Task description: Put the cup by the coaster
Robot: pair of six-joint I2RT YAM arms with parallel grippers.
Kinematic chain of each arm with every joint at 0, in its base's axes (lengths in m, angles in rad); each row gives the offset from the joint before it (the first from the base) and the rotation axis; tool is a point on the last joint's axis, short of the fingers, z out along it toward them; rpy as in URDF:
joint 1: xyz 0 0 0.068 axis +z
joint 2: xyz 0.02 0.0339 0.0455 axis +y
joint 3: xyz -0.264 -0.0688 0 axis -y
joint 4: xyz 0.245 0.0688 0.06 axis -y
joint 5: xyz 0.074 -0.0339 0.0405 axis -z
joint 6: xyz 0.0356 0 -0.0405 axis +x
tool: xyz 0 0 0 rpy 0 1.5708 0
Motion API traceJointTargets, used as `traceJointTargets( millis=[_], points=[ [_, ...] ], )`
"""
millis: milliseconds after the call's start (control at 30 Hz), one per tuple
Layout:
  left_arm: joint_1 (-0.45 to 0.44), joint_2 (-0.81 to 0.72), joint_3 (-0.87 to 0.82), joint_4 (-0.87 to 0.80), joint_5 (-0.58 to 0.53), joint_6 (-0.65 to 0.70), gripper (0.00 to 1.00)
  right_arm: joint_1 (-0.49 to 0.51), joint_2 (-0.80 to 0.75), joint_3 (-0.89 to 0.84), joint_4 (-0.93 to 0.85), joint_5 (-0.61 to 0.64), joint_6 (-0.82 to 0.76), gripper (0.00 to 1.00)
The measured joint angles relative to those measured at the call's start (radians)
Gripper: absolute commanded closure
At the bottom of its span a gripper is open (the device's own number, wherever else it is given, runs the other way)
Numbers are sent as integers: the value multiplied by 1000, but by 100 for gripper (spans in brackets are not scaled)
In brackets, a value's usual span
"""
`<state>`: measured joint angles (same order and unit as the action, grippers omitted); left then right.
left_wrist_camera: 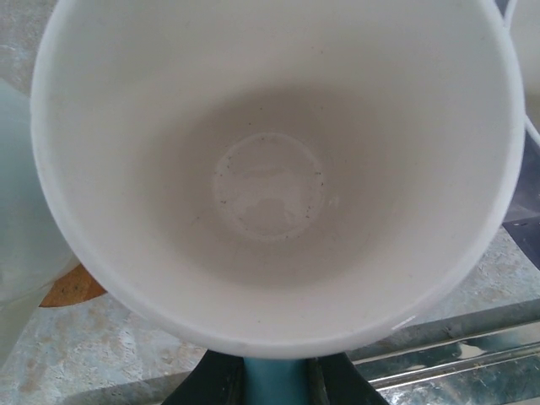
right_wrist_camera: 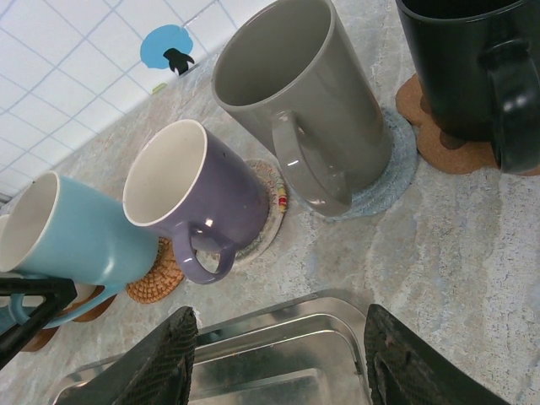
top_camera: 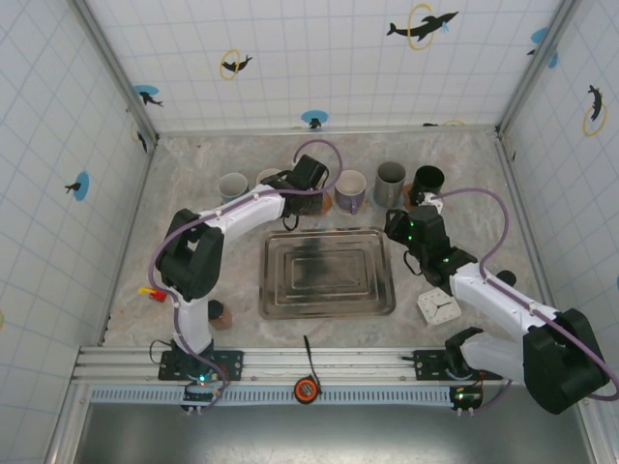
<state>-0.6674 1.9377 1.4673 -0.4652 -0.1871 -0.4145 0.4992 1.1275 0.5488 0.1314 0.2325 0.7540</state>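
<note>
Item, task object: light blue cup (right_wrist_camera: 84,240), white inside, found in the back row on the surface (top_camera: 193,174), at the left of the purple mug (right_wrist_camera: 207,202). Item, left pincer (left_wrist_camera: 274,384): clenched on the cup, a blue part of it, which I judged to be the handle, pinched between the dark fingers while the wrist camera looked straight down into the bowl. Item, woven coaster (right_wrist_camera: 156,283): lying just at the cup's base; I could not tell whether the base rested on it, beside it, or hung a little above. Item, right pincer (right_wrist_camera: 280,316): released, nothing between the fingers, hovering over the far rim of the metal tray (top_camera: 327,300) and taking no part. Items, untouched: grey mug (right_wrist_camera: 295,110) and black mug (right_wrist_camera: 464,67), each on its own coaster. Status, by my reckoning: carrying done, cup brought to its place by the coaster. Outstanding: confirm the base is down on the surface, release the left pincer, withdraw the arm without knocking the neighbouring mugs.
</note>
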Motion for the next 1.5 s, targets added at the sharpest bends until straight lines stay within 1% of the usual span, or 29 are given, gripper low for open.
traceJointTargets(
  millis=[1500],
  points=[
    [5,48,21,3,14,0,100,-10,6,0,-1,-21,-6,46]
  ],
)
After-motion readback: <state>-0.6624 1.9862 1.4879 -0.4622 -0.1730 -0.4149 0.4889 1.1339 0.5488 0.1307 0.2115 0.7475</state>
